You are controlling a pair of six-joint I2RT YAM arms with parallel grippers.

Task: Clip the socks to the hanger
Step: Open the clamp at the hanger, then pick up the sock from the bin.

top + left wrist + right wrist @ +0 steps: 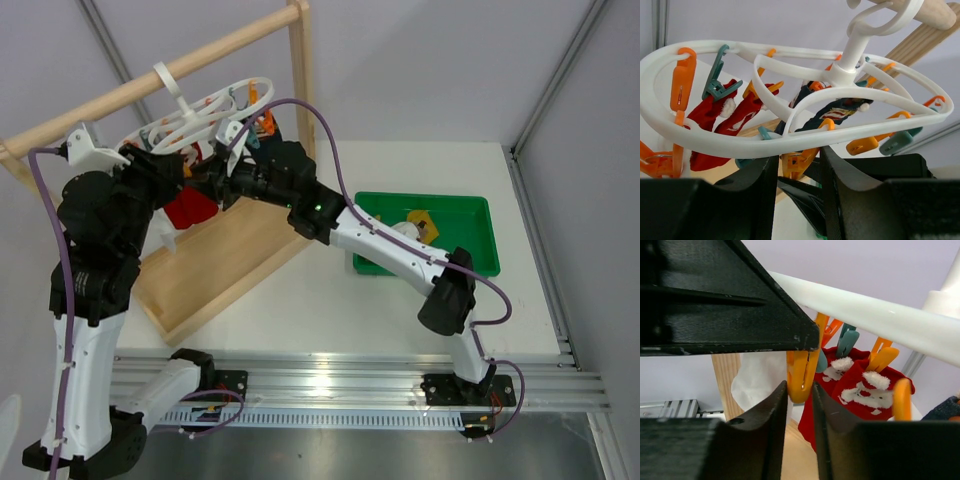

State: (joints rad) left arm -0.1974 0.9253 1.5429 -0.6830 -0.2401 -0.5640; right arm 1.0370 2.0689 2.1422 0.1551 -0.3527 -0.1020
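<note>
Hanger (790,135): hung by its hook from the wooden rack (215,270); red and navy socks were already pegged along its loops
Right end effector (800,405): narrow, its fingers closed around the tail of an orange peg (801,374) under the white rim; a white sock (760,382) hung just behind that peg, though whether the peg had caught it could not be told
Left end effector (797,172): partly open beneath the hanger, an orange peg between its fingers
Remaining socks: a yellow one (418,222) lay in the green tray (480,262) on the desk, well apart from the hanger
Step judged: pegging the white sock
Doing it well: squeeze the peg squarely at its tail; feed the cuff deep into its mouth; steady the swinging hanger before release
</note>
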